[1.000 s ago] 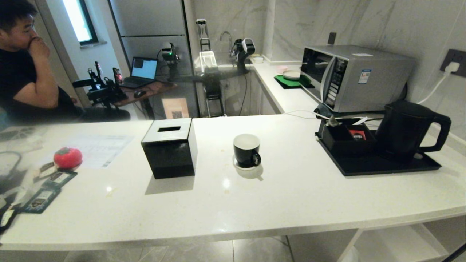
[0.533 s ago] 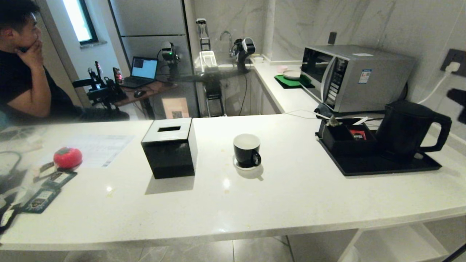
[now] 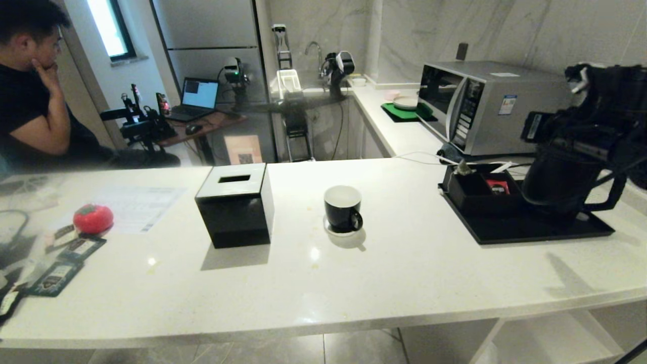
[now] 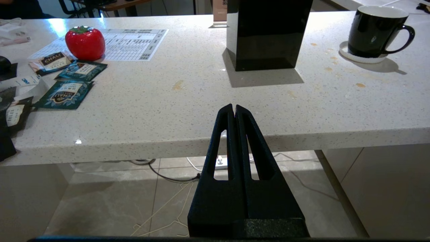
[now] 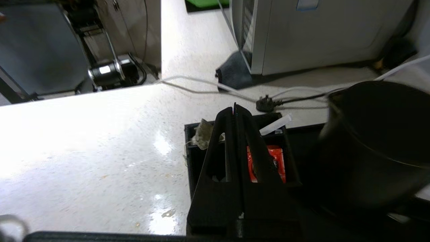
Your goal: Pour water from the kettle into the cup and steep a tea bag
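Note:
The tall black kettle (image 3: 558,187) stands on a black tray (image 3: 525,231) at the counter's right, its top hidden behind my right arm (image 3: 601,111). In the right wrist view the kettle (image 5: 376,144) is just beside my right gripper (image 5: 234,107), which is shut and empty above a small black box. The pale tea bag (image 3: 462,168) (image 5: 202,134) rests on that box's far corner. The black cup (image 3: 342,207) (image 4: 373,30) sits on its white saucer (image 3: 331,230) mid-counter. My left gripper (image 4: 234,107) is shut and empty, parked low before the counter's front edge.
A black tissue box (image 3: 235,205) stands left of the cup. A red packet (image 5: 273,161) lies in the small box (image 3: 477,196). A microwave (image 3: 495,106) and a loose plug (image 5: 265,103) are behind the tray. A red tomato-shaped thing (image 3: 93,218), sachets (image 3: 55,275) and a seated person (image 3: 30,101) are at far left.
My right arm has swung up from out of view on the right and now hangs over the kettle. Kettle, cup and tea bag have not moved; the left arm is still.

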